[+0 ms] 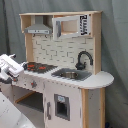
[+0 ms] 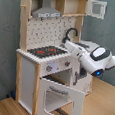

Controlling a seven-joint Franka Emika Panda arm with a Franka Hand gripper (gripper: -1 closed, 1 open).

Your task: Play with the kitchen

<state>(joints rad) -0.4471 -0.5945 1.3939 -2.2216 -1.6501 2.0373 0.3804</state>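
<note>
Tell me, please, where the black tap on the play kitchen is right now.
In the first exterior view the tap stands behind the sink, to the first exterior view's right of the hob.

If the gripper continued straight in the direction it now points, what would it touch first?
Most likely the hob. In the second exterior view the gripper points toward the second exterior view's left, low over the kitchen counter, with the pegboard back beyond it. Depth is unclear, so it may pass just above the hob.
</note>
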